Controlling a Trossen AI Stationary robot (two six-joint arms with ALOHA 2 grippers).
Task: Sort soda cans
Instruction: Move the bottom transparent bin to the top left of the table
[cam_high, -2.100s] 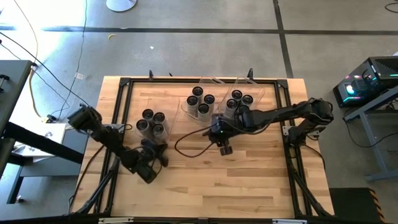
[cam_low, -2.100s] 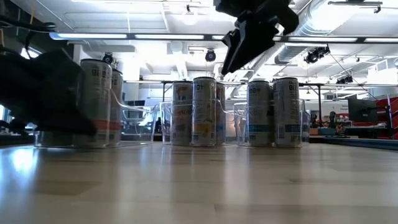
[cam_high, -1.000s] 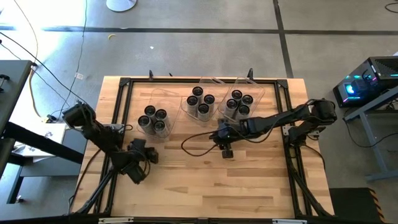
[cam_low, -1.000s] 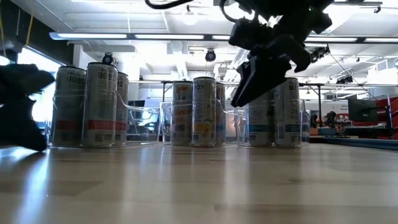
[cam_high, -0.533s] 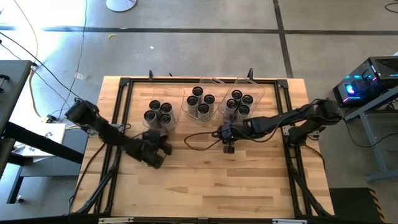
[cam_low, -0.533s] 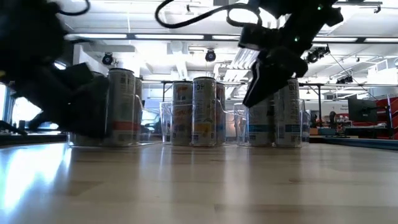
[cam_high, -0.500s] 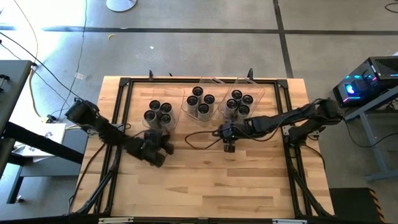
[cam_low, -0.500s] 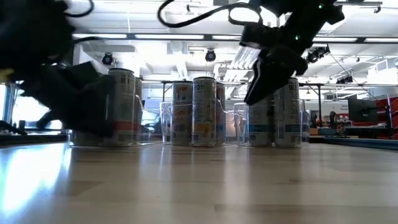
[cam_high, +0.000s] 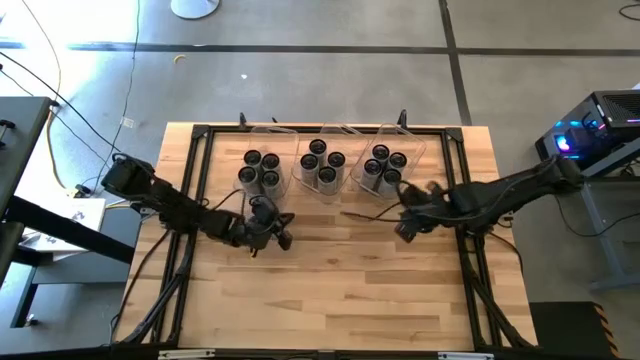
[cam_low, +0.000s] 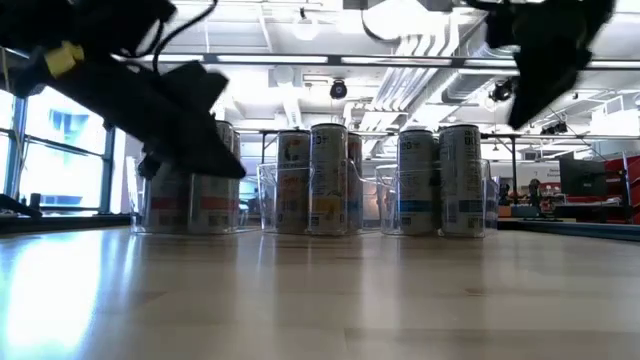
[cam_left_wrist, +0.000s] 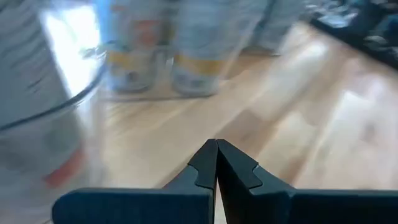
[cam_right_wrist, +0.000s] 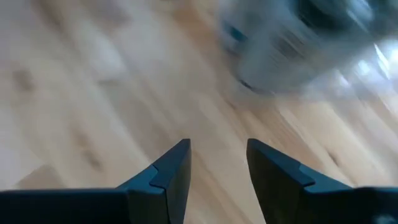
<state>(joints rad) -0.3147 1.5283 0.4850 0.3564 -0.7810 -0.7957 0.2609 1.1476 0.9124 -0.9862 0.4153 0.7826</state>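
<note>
Cans all binned in 3 groups; left claw pinched closed & empty, right claw part-open, empty. Next: likely just pull both arms off desk

Lab: concrete floor, ceiling ducts.

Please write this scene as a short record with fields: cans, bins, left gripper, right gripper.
cans: twelve small soda cans with dark round tops, in three groups of four
bins: three clear plastic square bins in a row at the far side of the wooden table
left gripper: shut, empty, in front of the left bin
right gripper: open, empty, in front of the right bin
</note>
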